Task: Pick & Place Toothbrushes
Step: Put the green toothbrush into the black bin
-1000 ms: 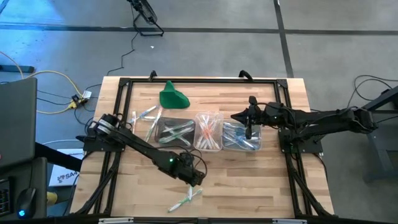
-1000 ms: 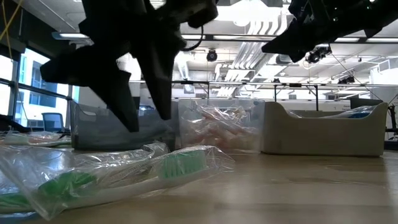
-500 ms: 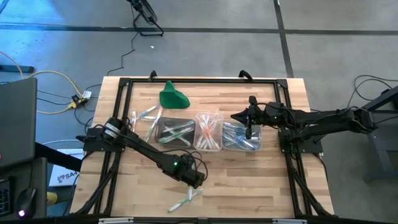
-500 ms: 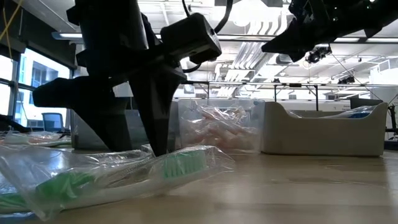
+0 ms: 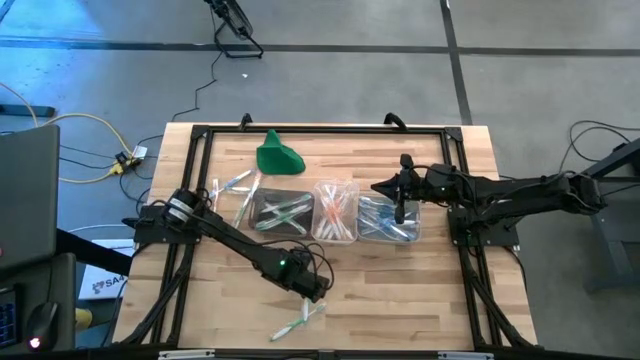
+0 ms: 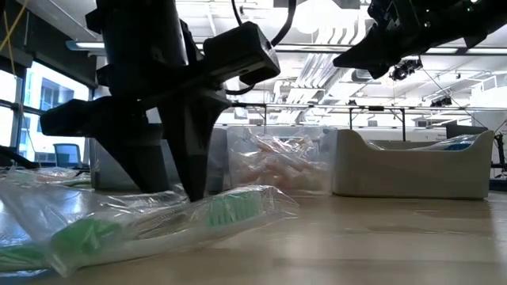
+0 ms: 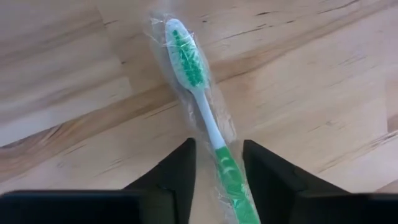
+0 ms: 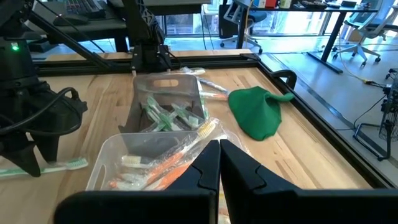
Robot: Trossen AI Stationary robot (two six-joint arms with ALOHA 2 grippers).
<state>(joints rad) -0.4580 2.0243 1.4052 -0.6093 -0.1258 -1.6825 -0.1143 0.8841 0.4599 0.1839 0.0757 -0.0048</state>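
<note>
A green-and-white toothbrush in a clear wrapper (image 5: 300, 320) lies flat on the table near its near edge; its bristle head (image 7: 186, 56) points away from my left gripper. My left gripper (image 7: 217, 163) is open and points down, one finger on each side of the handle (image 6: 170, 186). Three tubs hold green (image 5: 277, 212), orange (image 5: 336, 210) and blue (image 5: 388, 220) toothbrushes. My right gripper (image 5: 400, 203) is shut (image 8: 219, 155) and hovers above the blue tub. My left gripper comes from above with its fingers (image 7: 180, 171) standing across the green handle (image 7: 225, 163) of the wrapped toothbrush, which lies flat on the table. I cannot tell whether the fingertips touch the clear wrapper.
A green cloth lump (image 5: 278, 155) lies at the far left of the tubs, and a few loose wrapped toothbrushes (image 5: 235, 185) lie beside the green tub. A black frame (image 5: 320, 128) runs round the table. Bare wood lies to the near right.
My left gripper has come down toward the table over the wrapped toothbrush, until its fingertips stand at the wrapper by the handle. The wrapper's end has shifted a little. The right arm has kept still.
</note>
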